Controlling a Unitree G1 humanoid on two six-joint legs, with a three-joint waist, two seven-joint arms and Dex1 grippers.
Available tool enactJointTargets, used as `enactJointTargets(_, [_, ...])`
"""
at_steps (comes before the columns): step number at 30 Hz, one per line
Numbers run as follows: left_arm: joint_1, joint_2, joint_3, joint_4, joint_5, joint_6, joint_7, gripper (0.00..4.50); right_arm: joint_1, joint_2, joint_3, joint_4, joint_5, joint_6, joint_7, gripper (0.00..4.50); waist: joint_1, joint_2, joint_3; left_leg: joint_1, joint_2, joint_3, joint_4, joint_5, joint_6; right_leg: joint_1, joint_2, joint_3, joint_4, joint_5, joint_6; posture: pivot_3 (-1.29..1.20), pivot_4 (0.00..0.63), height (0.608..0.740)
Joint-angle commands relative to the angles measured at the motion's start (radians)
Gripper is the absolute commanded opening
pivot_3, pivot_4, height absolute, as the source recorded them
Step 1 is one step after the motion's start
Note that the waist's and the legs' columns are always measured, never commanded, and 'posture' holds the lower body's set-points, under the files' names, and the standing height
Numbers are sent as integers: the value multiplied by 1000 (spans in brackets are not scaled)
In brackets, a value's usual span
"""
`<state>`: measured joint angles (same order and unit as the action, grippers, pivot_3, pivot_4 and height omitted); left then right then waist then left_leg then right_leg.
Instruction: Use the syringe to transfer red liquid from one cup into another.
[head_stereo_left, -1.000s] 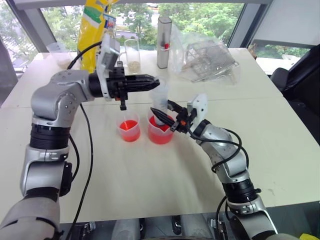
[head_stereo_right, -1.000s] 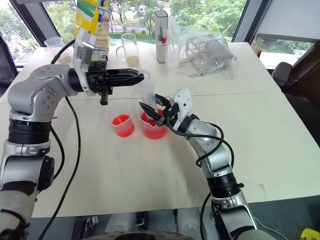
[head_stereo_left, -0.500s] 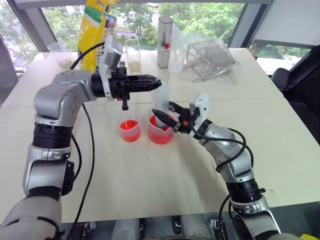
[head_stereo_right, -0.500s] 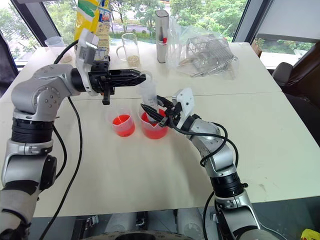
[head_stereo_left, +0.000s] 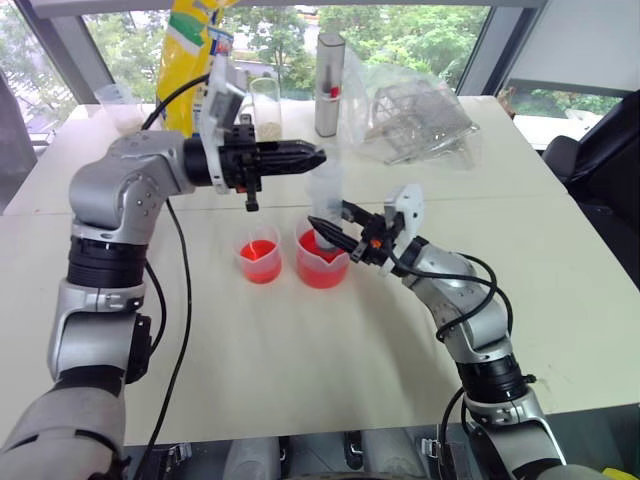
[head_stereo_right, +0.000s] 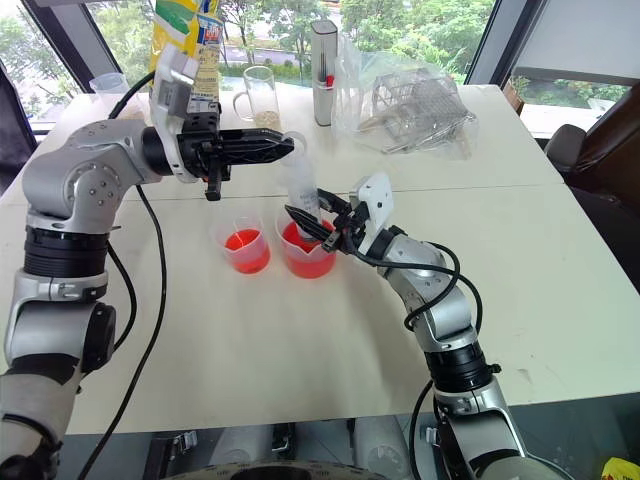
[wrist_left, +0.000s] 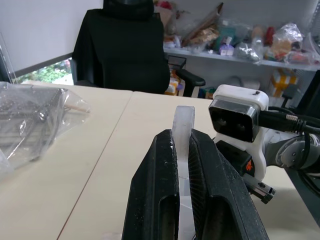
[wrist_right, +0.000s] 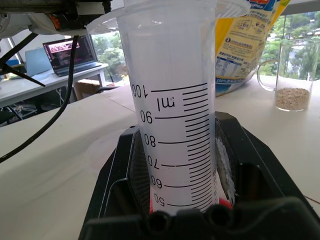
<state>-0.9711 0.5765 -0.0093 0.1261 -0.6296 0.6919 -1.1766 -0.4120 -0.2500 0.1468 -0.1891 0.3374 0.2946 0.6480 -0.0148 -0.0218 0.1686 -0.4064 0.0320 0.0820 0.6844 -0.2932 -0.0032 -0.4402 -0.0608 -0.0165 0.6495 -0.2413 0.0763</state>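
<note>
On the table, the syringe plunger has risen slightly.

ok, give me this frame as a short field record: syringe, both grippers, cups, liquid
syringe: upright, tip down in the big cup
left gripper: shut on the plunger top
right gripper: shut on the barrel, just above the big cup's rim
big cup: holds red liquid
small cup: beside the big cup on the left-arm side, also holds red liquid
table: both cups stand on it
</note>
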Motion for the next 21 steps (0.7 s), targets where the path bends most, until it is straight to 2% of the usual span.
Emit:
enactJointTargets(1, [-87,11,87,-15,-22,-37,32,82,36,-14,60,31,-22,14,44,1426,0,0,0,0,0,0,0,0,0,0,0,0,0,0,0,0,150,740])
enactJointTargets(21, [-67,13,82,-37,-24,-34,30,82,-7,-5,43,5,-19,4,25,1426,-1,0,0,0,0,0,0,0,0,0,0,0,0,0,0,0,150,740])
